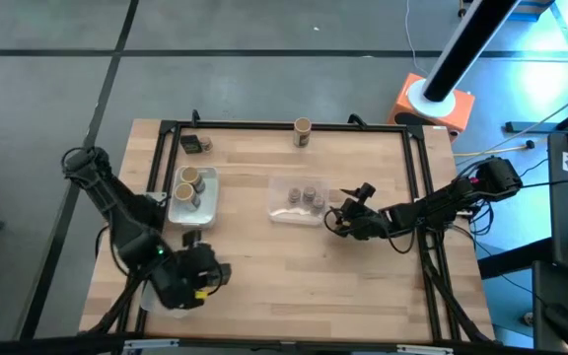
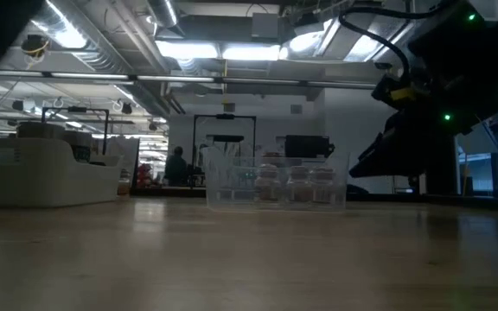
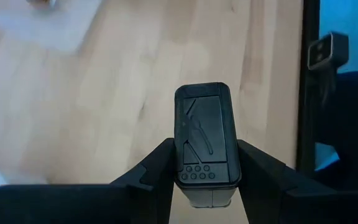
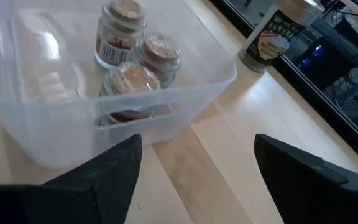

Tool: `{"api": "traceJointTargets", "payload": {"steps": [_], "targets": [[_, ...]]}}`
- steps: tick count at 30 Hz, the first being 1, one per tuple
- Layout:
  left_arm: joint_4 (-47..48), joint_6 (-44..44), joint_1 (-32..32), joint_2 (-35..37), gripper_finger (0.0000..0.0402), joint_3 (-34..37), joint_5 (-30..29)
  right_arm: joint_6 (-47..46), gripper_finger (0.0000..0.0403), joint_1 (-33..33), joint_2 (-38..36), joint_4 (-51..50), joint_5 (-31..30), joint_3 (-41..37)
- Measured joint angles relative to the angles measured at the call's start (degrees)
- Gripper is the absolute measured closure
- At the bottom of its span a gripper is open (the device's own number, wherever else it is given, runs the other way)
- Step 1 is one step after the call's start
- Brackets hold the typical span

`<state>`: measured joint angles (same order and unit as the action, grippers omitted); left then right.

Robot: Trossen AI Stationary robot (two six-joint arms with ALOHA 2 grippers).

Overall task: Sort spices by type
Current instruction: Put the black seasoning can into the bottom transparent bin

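My left gripper point(image 1: 217, 272) hangs over the table's near left part, shut on a dark grey rectangular packet point(image 3: 204, 134). My right gripper point(image 4: 197, 168) stands open at the right end of a clear tray point(image 1: 299, 200), touching nothing. That tray holds three squat round jars point(image 4: 132, 56) standing on their bases. A white tray point(image 1: 193, 192) at the left holds two tan-topped jars point(image 1: 189, 183). Another tan-topped jar point(image 1: 302, 131) stands at the far edge. A dark packet point(image 1: 195, 144) lies at the far left corner. My left gripper pinches the packet's two long sides point(image 3: 180, 163) between its two fingers, at the end nearest the wrist. The rest of the packet reaches forward past the fingertips, its embossed flat face turned toward the wrist camera. It is lifted clear of the table.
A black metal frame point(image 1: 417, 177) runs round the wooden table top point(image 1: 264, 286). Bare wood lies across the near middle and between the two trays. An orange and white object point(image 1: 432, 104) stands beyond the far right corner.
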<state>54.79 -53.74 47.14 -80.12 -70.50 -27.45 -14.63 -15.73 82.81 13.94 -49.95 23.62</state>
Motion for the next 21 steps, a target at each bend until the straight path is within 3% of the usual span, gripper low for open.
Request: {"api": "traceJointTargets", "payload": {"steps": [13, 21], "targets": [[12.0, -27.5, 15.5, 0.0, 0.0273, 0.0, 0.0, 0.0, 0.0093, 0.0, 0.0, 2.7, 0.5, 0.0], [14.8, -34.9, 20.5, -2.0, 0.0273, 3.6, 0.0, -0.2, 0.0093, 0.0, 0.0, 2.7, 0.5, 0.0]]}}
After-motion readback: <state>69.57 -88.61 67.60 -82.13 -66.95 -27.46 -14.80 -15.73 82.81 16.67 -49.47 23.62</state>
